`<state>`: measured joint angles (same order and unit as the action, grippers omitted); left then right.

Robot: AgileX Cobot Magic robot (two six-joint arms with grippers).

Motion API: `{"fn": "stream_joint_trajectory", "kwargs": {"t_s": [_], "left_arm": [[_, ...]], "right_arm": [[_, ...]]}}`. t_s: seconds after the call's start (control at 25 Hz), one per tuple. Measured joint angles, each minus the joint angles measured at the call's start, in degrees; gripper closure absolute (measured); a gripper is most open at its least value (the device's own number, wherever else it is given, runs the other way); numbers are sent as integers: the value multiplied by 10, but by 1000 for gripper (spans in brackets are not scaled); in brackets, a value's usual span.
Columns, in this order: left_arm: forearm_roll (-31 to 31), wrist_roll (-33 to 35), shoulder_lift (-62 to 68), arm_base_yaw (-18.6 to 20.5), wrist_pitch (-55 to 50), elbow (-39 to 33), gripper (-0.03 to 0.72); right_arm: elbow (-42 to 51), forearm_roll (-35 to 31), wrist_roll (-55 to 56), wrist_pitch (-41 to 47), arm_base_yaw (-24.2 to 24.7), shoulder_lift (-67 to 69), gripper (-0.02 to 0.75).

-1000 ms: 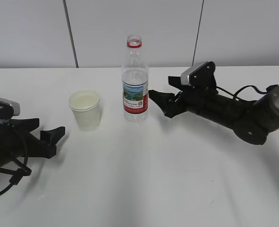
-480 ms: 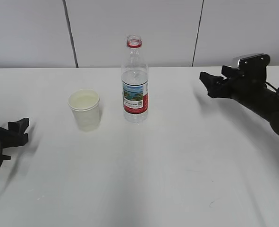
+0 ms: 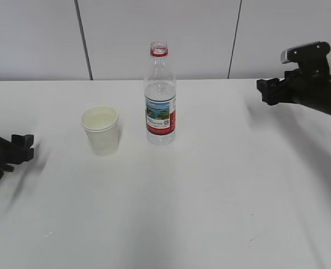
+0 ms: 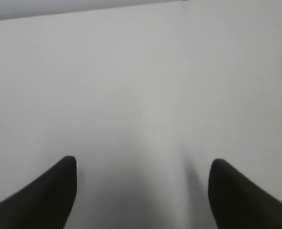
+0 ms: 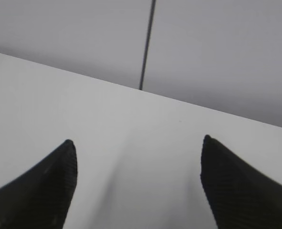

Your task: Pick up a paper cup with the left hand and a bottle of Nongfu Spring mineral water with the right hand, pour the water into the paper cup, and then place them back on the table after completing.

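Note:
A white paper cup (image 3: 102,130) stands upright on the white table (image 3: 182,213), left of centre. An uncapped clear water bottle (image 3: 160,96) with a red and white label stands upright just right of it. My left gripper (image 3: 23,147) is at the far left edge, open and empty, well left of the cup. My right gripper (image 3: 267,91) is at the far right, raised above the table, open and empty, far from the bottle. Both wrist views show only bare table between the open fingers: the left gripper (image 4: 143,164) and the right gripper (image 5: 138,143).
A pale panelled wall (image 3: 210,33) with dark seams stands behind the table's back edge. In the right wrist view a wall seam (image 5: 148,43) rises from the table edge.
Both arms have pulled back from the cup and bottle: the left gripper toward the left edge, the right gripper rightward and up. Cup and bottle have not moved.

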<state>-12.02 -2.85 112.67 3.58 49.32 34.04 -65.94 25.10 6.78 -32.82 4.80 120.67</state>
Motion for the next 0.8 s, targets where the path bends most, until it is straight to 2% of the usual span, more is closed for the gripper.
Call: {"fn": "stream_joint_trajectory", "kwargs": {"t_s": [0.48, 0.64, 0.8], "left_arm": [[11, -14, -180, -2, -531, 146, 185], [22, -14, -212, -2, -680, 204, 185], [25, -11, -223, -2, -823, 250, 187]], "right_arm": [[-60, -11, 18, 462, -1, -121, 144], [-94, -51, 10, 589, -2, -142, 144], [-135, -129, -68, 703, -2, -149, 145]]}}
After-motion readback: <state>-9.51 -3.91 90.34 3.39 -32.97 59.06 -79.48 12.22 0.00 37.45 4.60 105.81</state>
